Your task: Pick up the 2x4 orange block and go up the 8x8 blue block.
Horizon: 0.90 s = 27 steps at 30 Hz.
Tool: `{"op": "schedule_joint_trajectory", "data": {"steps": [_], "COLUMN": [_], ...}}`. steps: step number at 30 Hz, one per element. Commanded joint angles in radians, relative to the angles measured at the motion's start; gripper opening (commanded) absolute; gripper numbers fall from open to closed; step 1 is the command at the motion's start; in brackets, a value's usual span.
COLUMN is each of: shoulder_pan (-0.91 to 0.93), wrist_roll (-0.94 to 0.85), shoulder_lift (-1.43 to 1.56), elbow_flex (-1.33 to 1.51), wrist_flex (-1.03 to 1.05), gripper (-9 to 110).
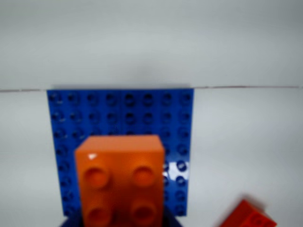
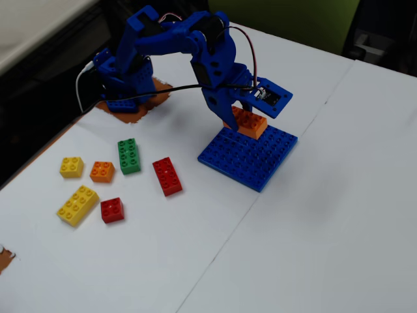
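Orange fills the bottom of the wrist view: the 2x4 orange block (image 1: 120, 182) sits right under my camera, four of its studs showing, the rest cut off by the lower edge. My fingers (image 2: 242, 116) are closed on the 2x4 orange block (image 2: 247, 122), holding it at the near-arm edge of the 8x8 blue block (image 2: 251, 160); I cannot tell whether the brick touches the studs or hangs just above them. Behind the brick in the wrist view, the 8x8 blue block (image 1: 118, 113) lies flat on the white counter (image 1: 246, 142), its far edge along a thin seam line. A red brick (image 1: 248, 215) peeks in at the lower right corner there.

From the fixed view, loose bricks lie well apart to the left of the plate: a long red brick (image 2: 167, 176), a green brick (image 2: 129, 156), a small orange brick (image 2: 102, 171), a small yellow brick (image 2: 71, 167), a long yellow brick (image 2: 77, 205) and a small red brick (image 2: 112, 210).
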Motion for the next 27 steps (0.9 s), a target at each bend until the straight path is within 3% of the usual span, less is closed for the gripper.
{"op": "schedule_joint_trajectory", "data": {"steps": [1, 27], "shoulder_pan": [0.005, 0.005], "wrist_roll": [0.005, 0.003], "shoulder_lift": [0.008, 0.005], "elbow_flex": [-0.048, -0.048], "wrist_flex": [0.000, 0.003], "gripper": [0, 0]}}
